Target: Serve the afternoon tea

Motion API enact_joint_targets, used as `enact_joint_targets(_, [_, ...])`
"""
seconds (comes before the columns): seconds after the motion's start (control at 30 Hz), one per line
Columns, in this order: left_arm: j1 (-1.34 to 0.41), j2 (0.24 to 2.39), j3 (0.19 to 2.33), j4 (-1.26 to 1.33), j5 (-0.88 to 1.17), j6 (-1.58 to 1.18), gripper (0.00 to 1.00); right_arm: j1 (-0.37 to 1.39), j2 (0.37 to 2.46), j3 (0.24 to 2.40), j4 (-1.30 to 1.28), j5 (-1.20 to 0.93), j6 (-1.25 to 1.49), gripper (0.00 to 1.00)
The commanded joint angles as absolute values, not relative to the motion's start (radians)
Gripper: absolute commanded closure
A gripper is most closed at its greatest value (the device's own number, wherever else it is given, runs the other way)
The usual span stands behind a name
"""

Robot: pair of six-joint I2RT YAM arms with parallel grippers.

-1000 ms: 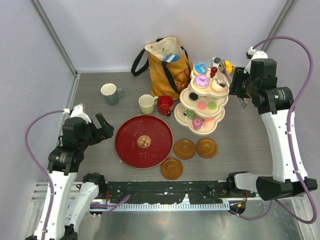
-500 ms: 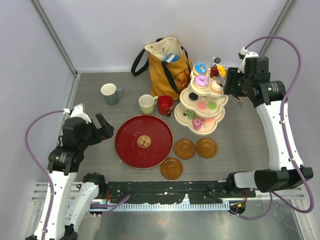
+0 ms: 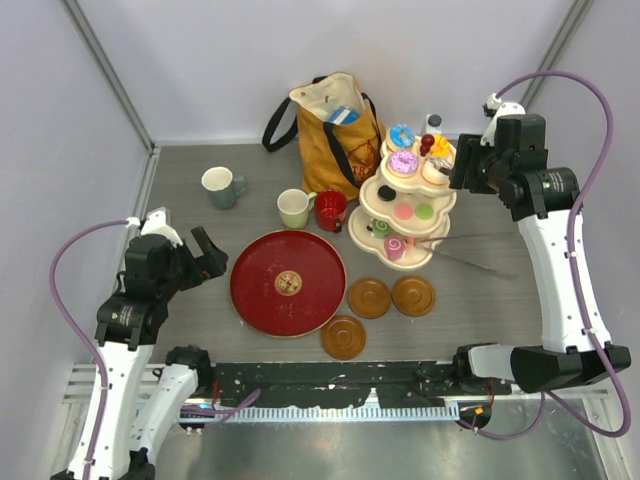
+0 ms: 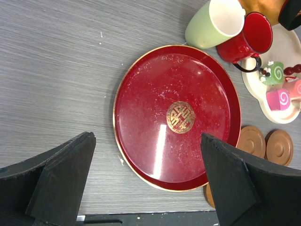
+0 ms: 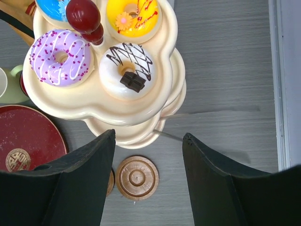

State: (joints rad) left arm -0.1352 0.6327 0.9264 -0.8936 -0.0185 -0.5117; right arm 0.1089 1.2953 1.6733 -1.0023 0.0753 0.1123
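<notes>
The cream three-tier stand [image 3: 452, 202] holds blue, purple [image 5: 59, 57], white [image 5: 126, 70] and yellow [image 5: 133, 14] donuts on top, macarons [image 3: 404, 211] in the middle and roll cakes [image 3: 395, 247] below. My right gripper [image 5: 149, 134] hangs open and empty just right of the top tier [image 3: 462, 165]. Grey-green [image 3: 220, 186], pale green [image 3: 294, 208] and red [image 3: 330, 210] mugs stand left of the stand. Three brown saucers [image 3: 369, 297] lie in front. My left gripper [image 4: 146, 136] is open at the near left [image 3: 205, 255].
The big red tray [image 3: 288, 282] lies between my left gripper and the saucers. A mustard tote bag [image 3: 335, 125] stands behind the mugs. Thin metal tongs [image 3: 478, 262] lie on the table right of the stand's base. Walls close the left, back and right.
My right gripper has opened. The yellow donut moved onto the top tier, and the tongs that were at the gripper now lie on the table. The left arm stayed still.
</notes>
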Motion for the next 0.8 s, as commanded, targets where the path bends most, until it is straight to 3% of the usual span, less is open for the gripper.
enact_joint_targets(0.0, [-0.13, 0.63, 0.933, -0.873, -0.018, -0.502, 0.0, 0.104, 1.249, 1.71, -0.946, 0.091, 0.141, 0.36])
enact_joint_targets(0.17, [-0.13, 0.626, 0.931, -0.873, -0.018, -0.502, 0.0, 0.104, 1.2, 1.651, -0.901, 0.185, 0.195, 0.34])
enact_joint_targets(0.3, [-0.132, 0.626, 0.931, -0.873, -0.021, -0.503, 0.0, 0.104, 1.095, 1.505, -0.773, 0.242, 0.29, 0.27])
enact_joint_targets(0.43, [-0.13, 0.632, 0.934, -0.873, -0.023, -0.502, 0.0, 0.104, 0.954, 1.361, -0.672, 0.304, 0.377, 0.09])
enact_joint_targets(0.77, [-0.132, 0.635, 0.936, -0.873, -0.012, -0.511, 0.0, 0.104, 0.773, 1.077, -0.804, 0.322, 0.635, 0.06])
